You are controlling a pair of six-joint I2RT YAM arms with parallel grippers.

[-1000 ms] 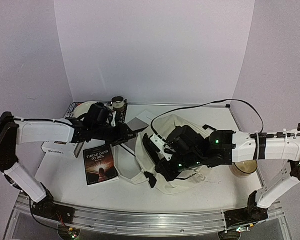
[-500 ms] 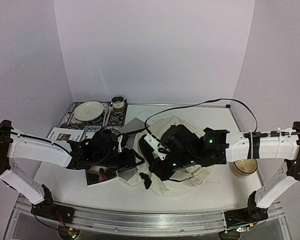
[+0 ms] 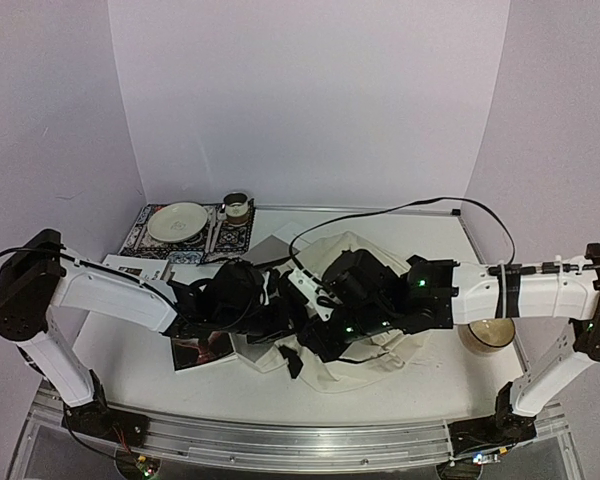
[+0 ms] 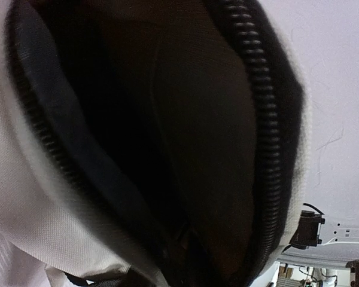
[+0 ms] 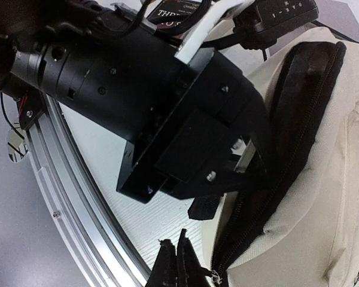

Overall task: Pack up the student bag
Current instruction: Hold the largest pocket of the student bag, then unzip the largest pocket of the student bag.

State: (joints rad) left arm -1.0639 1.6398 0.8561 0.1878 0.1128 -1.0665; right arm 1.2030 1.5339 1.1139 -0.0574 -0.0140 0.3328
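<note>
Risks a snag first: with the left gripper (image 5: 246, 156) pushed nose-first into the mouth of the large, soft, cream fabric student bag (image 5: 311, 179) with black straps, could catch the black coil zipper (image 4: 266, 119) to either side of the jaws on any sideways pull and drag the limp cloth along; could also bring the mouth folding down over the jaws, with nothing but soft fabric for a frame; may knock the right gripper (image 5: 175, 263), parked just beside the left one's black housing, on a hasty withdrawal; might scuff the dark-covered paperback book (image 3: 202, 350), partly hidden beneath the left forearm, well behind the jaws.

Cannot tell the width of the left jaws' opening, nor confirm any load between them; hidden from above and from the right wrist by the bag's rim and the gripper's own body, and absent from the left wrist view, filled instead with dark lining. Shows the right jaws pressed fully together, tips just beside the lower end of the zipper; cannot confirm any pinch of fabric between them.

Places the bag all around the left jaws: dark interior straight ahead, zipper teeth curving past on both sides, cream outer cloth below and behind; places it just ahead of and beside the right jaws, mouth gaping away from the tips.
</note>
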